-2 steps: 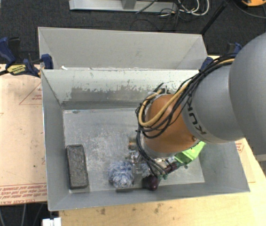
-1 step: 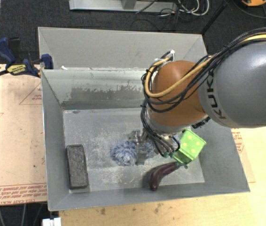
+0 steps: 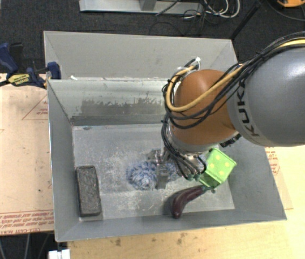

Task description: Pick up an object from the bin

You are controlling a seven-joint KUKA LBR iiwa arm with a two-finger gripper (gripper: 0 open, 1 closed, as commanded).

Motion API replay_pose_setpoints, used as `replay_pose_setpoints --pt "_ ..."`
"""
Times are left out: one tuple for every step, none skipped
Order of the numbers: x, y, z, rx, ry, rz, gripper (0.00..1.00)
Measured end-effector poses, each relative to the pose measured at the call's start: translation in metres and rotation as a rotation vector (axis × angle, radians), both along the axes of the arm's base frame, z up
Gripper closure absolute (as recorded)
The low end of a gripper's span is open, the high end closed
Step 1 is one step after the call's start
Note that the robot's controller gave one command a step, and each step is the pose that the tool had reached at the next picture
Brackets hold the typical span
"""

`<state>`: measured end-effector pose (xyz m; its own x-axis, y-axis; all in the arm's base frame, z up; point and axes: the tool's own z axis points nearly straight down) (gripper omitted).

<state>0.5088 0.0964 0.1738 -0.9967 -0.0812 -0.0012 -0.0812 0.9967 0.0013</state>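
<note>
My gripper [image 3: 160, 171] reaches down in the middle of the bin floor, its metal fingers right beside a crumpled blue and white cloth-like thing [image 3: 141, 175] on their left. A green dice-like cube with pale dots [image 3: 217, 169] lies just right of the gripper, partly under the cables. In front of it rests a dark purple curved thing like an eggplant [image 3: 182, 199].
A dark grey rectangular block [image 3: 88, 191] lies near the bin's front left. The arm with its orange cover hangs over the bin's right half and hides the floor beneath. The back and left of the floor are bare metal.
</note>
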Motion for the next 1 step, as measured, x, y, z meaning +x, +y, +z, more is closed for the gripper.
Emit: replay_pose_setpoints --pt "-0.0009 0.0156 0.1186 0.000 -0.001 0.025 1.00"
